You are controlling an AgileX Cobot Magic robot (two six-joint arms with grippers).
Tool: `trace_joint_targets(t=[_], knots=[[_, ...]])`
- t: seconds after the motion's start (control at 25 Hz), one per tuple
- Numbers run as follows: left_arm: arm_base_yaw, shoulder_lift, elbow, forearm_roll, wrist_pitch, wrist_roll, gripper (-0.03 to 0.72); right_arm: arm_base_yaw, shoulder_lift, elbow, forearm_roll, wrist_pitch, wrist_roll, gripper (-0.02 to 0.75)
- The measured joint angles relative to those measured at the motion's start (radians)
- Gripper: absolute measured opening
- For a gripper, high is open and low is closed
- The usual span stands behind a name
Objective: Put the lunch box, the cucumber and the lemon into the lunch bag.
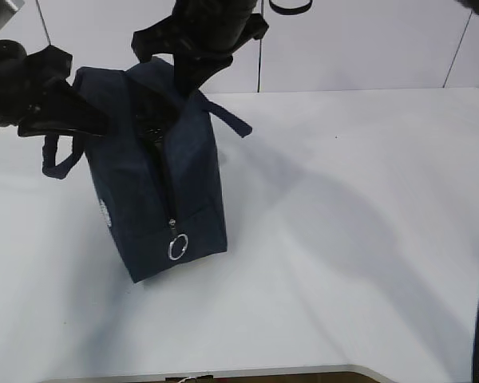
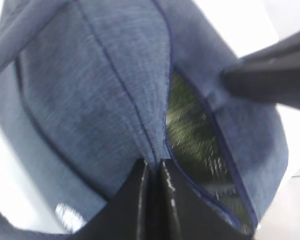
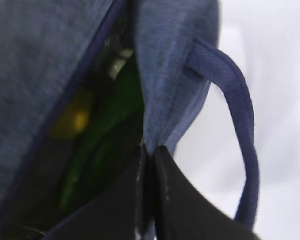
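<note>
A white table with a rounded front edge fills the exterior view, backed by a pale panelled wall with thin dark seams; soft shadows fall across the tabletop.

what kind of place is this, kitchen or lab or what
Most likely a robot lab or test bench, not a kitchen. A plain white table stands against bare white panel walls, two black robot arms work over it, and the only thing on it is a navy lunch bag.
</note>
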Motion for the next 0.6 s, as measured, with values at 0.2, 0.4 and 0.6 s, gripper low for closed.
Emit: trace_joint_targets(t=[0.2, 0.4, 0.6], knots=[[-0.079, 0.0, 0.0, -0.005, -0.072, 0.0, -0.003, 0.0, -0.121, 0.197, -0.081, 0.0, -0.019, 0.013], [-0.187, 0.0, 0.0, -0.024, -0.168, 0.002, -0.003, -0.01, -0.22, 0.353, -0.133, -0.004, -0.019, 0.013], [-0.298, 0.012, 0.0, -0.032, -0.25, 0.002, -0.003, -0.066, -0.279, 0.452, -0.133, -0.008, -0.015, 0.012]])
